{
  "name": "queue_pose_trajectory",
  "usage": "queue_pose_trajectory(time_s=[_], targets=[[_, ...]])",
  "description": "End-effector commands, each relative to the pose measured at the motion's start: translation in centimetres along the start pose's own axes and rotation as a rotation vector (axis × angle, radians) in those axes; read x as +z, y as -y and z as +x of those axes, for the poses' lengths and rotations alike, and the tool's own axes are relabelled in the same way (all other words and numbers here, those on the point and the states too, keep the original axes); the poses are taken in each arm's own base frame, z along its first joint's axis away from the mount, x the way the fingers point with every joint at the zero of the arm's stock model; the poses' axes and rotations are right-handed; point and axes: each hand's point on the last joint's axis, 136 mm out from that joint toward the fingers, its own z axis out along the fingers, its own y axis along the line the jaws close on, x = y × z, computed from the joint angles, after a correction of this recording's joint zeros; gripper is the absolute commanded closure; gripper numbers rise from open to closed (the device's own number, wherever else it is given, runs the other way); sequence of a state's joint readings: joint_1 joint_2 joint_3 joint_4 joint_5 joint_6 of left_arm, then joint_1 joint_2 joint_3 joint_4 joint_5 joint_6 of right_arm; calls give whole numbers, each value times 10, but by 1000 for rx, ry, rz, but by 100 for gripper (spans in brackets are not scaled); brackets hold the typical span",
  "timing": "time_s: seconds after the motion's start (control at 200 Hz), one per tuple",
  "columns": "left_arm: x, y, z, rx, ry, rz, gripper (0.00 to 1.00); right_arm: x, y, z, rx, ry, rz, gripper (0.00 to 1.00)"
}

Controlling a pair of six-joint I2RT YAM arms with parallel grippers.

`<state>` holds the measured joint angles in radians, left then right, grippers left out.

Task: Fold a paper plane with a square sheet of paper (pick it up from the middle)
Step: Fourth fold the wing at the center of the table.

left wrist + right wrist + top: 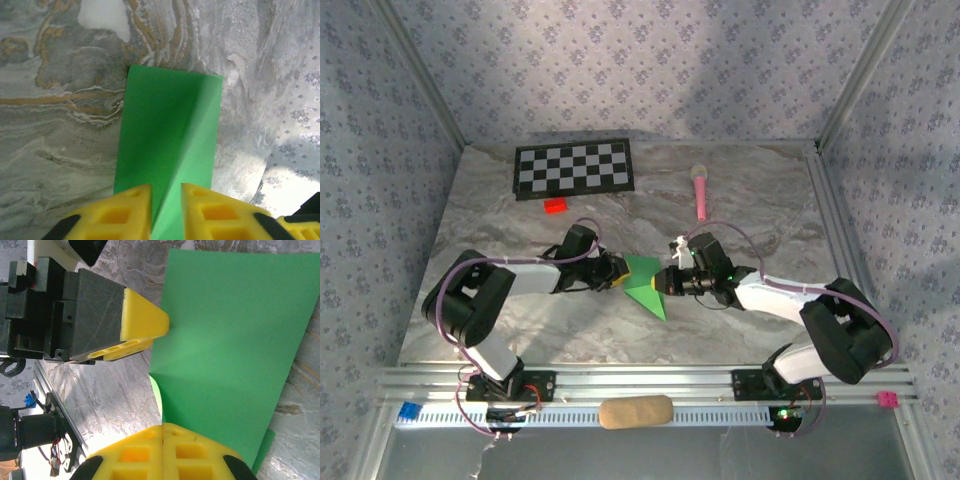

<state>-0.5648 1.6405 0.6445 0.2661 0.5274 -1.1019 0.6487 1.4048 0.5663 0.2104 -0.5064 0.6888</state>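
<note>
Your right claw holds your folded green sheet of paper (646,285) at mid-tabletop (720,340), left claw (166,195) still open around its side of the sheet. Folding looks midway; next you likely flatten the crease.

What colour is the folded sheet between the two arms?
Bright green, plain; the sheet shows best in the right wrist view.

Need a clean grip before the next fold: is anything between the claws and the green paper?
Nothing visible is. The right claw is shut on the green paper at its edge, and the paper runs between the fingers of the left claw. The pink toy and checkerboard sit far back on the table.
</note>
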Motion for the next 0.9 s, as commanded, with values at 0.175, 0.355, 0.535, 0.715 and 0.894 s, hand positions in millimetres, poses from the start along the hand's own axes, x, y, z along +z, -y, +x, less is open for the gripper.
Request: queue_pose_trajectory(time_s=[0.175,0.355,0.535,0.715,0.894], targets=[[-1,5,-7,8,35,17,89,-4,8,2,18,10,19,100],[-5,3,-8,8,57,0,99,-5,15,4,29,4,51,97],[-17,6,-8,24,121,-26,99,-12,32,7,30,-16,171,70],[-23,4,-3,-9,172,-57,99,-37,36,-5,1,74,284,62],[-28,0,0,-61,238,-68,99,-64,37,-20,-52,237,363,60]])
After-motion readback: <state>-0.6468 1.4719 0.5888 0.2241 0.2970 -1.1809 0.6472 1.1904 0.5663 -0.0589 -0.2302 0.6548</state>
